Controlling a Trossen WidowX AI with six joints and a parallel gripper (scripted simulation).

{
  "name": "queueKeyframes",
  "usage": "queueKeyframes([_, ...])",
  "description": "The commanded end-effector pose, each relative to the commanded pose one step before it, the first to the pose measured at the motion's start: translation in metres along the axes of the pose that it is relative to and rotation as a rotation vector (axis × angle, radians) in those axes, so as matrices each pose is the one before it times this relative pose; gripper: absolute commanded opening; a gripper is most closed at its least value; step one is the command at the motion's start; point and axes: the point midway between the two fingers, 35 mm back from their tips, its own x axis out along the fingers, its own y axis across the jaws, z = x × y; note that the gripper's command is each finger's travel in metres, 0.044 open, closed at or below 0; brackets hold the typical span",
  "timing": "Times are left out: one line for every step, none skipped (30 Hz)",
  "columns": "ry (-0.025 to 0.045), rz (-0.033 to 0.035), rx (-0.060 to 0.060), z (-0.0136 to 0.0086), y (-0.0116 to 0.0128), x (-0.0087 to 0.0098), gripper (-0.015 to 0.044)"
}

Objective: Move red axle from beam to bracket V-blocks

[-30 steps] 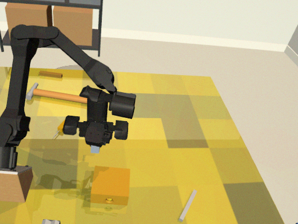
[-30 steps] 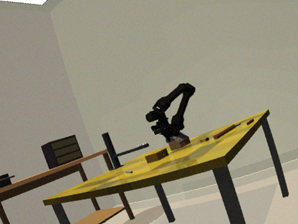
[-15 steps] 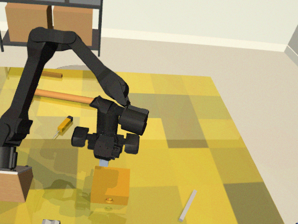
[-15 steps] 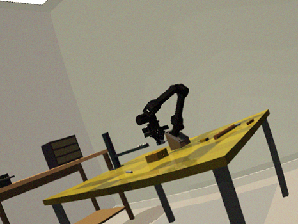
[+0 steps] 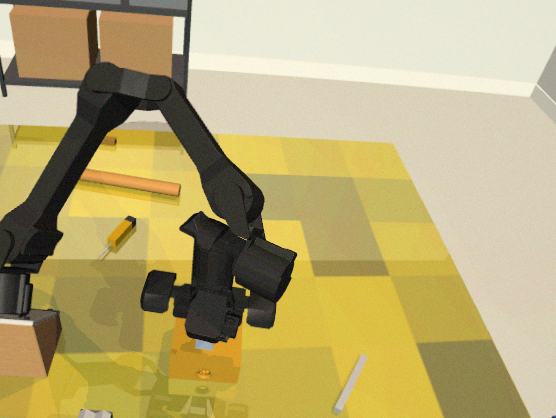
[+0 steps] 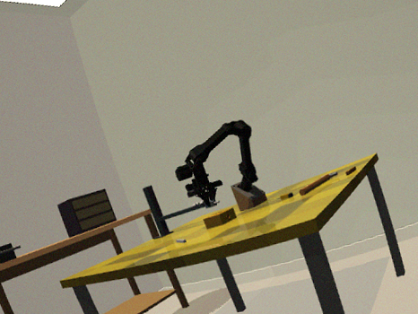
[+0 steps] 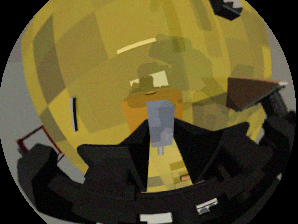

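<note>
A black six-joint robot arm (image 5: 185,125) (image 6: 219,137) arches over a yellow patchwork surface (image 5: 350,310) (image 6: 258,228) (image 7: 95,100), its end effector (image 5: 207,336) (image 6: 209,200) (image 7: 158,120) pointing down and grasping a blue-grey block with a slim pale stem (image 5: 204,345) (image 6: 210,203) (image 7: 160,122) above an orange rectangular block (image 5: 205,357) (image 6: 220,218) (image 7: 133,114), which rests on the surface. An orange-red round detail (image 5: 203,373) shows low on the orange block's face in the top view, though whether it is the end of the red axle cannot be told; no axle can be made out in the V-blocks either. Near the end effector in the exterior view, a dark upright bracket (image 6: 155,210) extends a grey horizontal arm, while the grey metal V-blocks (image 5: 95,414) sit partly cropped at the lower edge of the top view. Scattered across the surface are a pale grey bar (image 5: 350,384) (image 6: 181,241) (image 7: 74,114), well apart from the orange block, a yellow-handled tool with a black end and thin metal tip (image 5: 121,232) (image 6: 285,195), and a long orange-brown rod-like handle (image 5: 135,183) (image 6: 315,185), part of it hidden behind the robot arm in the top view
</note>
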Motion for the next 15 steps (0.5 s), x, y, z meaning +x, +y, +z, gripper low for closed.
queueKeyframes([-0.00316,0.00079,0.0016,0.021,0.0052,0.00025,0.0])
queueKeyframes([0.0005,-0.00019,0.0012,0.00504,0.00092,0.00022,0.0])
queueKeyframes([0.00058,-0.0002,0.0012,0.00507,0.00085,0.00025,0.0])
queueKeyframes([0.00066,-0.0002,0.0011,0.00509,0.00077,0.00028,0.0])
queueKeyframes([0.00074,-0.00021,0.0011,0.00512,0.00069,0.00031,0.0])
queueKeyframes([0.00082,-0.00021,0.0011,0.00514,0.00061,0.00034,0.0])
queueKeyframes([0.0009,-0.00022,0.0011,0.00516,0.00053,0.00037,0.0])
queueKeyframes([0.00099,-0.00022,0.001,0.00518,0.00045,0.0004,0.0])
queueKeyframes([0.00107,-0.00022,0.001,0.00519,0.00037,0.00044,0.0])
queueKeyframes([0.00115,-0.00022,0.001,0.00521,0.00029,0.00047,0.0])
queueKeyframes([0.00123,-0.00021,0.001,0.00522,0.0002,0.0005,0.0])
queueKeyframes([0.00131,-0.00021,0.0009,0.00523,0.00012,0.00054,0.0])
queueKeyframes([0.0014,-0.0002,0.0009,0.00525,0.00004,0.00057,0.0])
queueKeyframes([0.00148,-0.0002,0.0009,0.00525,-0.00004,0.00061,0.0])
queueKeyframes([0.00156,-0.00019,0.0009,0.00525,-0.00012,0.00064,0.0])
